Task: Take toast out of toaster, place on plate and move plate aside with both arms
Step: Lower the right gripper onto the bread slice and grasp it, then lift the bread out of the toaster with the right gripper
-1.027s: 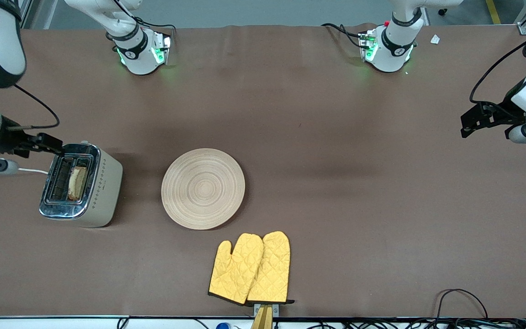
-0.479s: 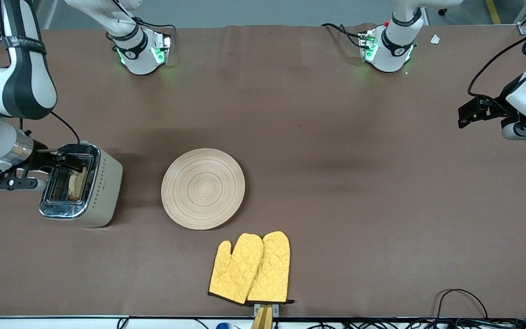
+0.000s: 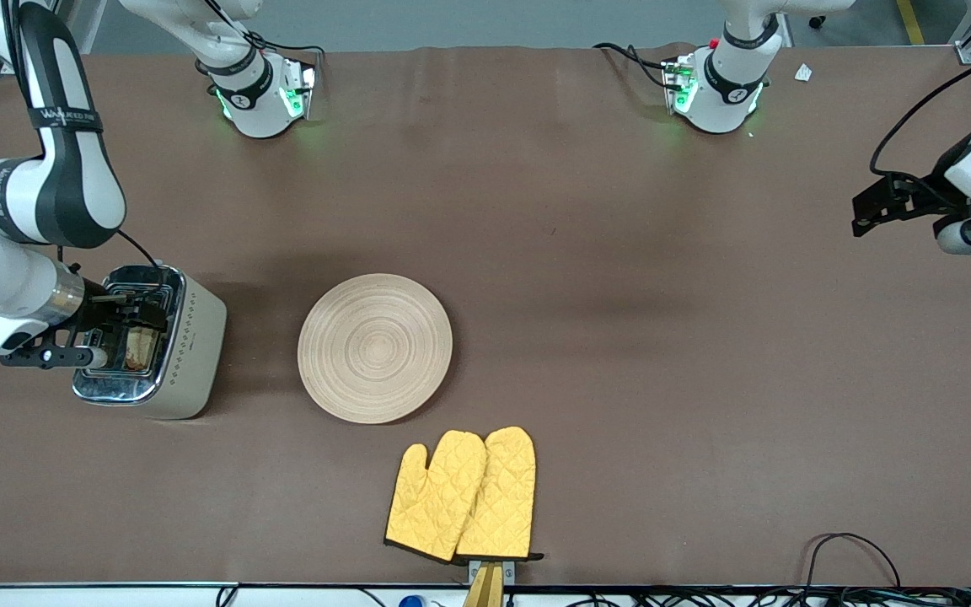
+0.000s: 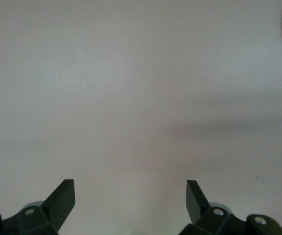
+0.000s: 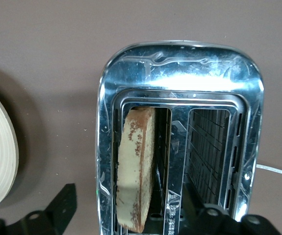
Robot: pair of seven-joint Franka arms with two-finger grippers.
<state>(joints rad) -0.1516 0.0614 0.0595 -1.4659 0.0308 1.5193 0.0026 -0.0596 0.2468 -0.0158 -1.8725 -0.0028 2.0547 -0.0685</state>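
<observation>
Right hand [image 3: 127,316], spread and grasping nothing, hovers over the chrome-topped cream toaster [image 3: 186,350] at the round wooden plate's [image 3: 374,347] nine o'clock, ready to pinch the brown toast [image 5: 136,166] standing in its slot; left hand [image 4: 130,200] waits released.

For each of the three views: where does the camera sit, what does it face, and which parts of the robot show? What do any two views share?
Front view: high across the table, facing both bases; shows both arms, toaster, plate, oven mitts.
Left wrist view: on the waiting left arm, looking down at bare table; left gripper fingers open.
Right wrist view: over the toaster, looking into its slots at the toast; right gripper fingers open.
Shared: front and right wrist views both show toaster, toast and plate.
</observation>
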